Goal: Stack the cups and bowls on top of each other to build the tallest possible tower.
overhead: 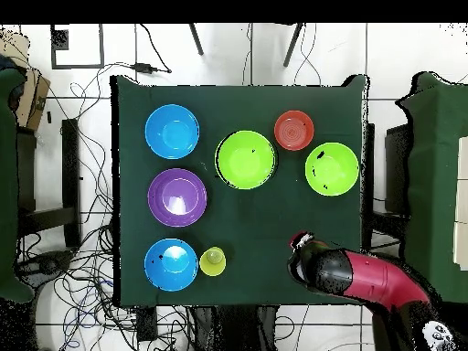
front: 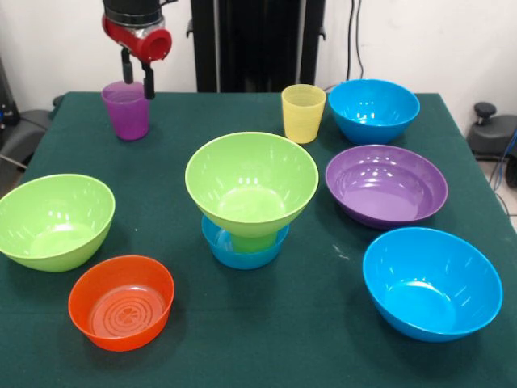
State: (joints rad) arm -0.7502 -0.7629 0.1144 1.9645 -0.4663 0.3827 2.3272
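The tower [front: 249, 212] stood upright near the middle of the tabletop [front: 323, 339], its long axis vertical: a small blue bowl [front: 242, 252] at the bottom, a green cup [front: 252, 242] seated in it, and a lime green bowl [front: 251, 182] on top, mouth up. The purple cup [front: 126, 110] stood upright, mouth up, near the far corner of the tabletop on the front view's left. The fingers [front: 136, 78] hung straight down over that cup with a gap between them, one on each side of the rim's right part, their tips at the rim; whether they touched it could not be told.

The yellow cup [front: 303, 113] stood upright near the far edge, just beside a blue bowl [front: 373, 109] at the far corner on the right. The wide purple bowl [front: 386, 185] lay in front of that bowl, and another blue bowl [front: 431, 281] sat towards the near right corner. A second lime green bowl [front: 53, 220] lay by the left edge, with the orange bowl [front: 121, 301] just in front of it near the near edge. Bare cloth lay open between the purple cup and the tower, and along the near edge between the orange bowl and the near blue bowl.
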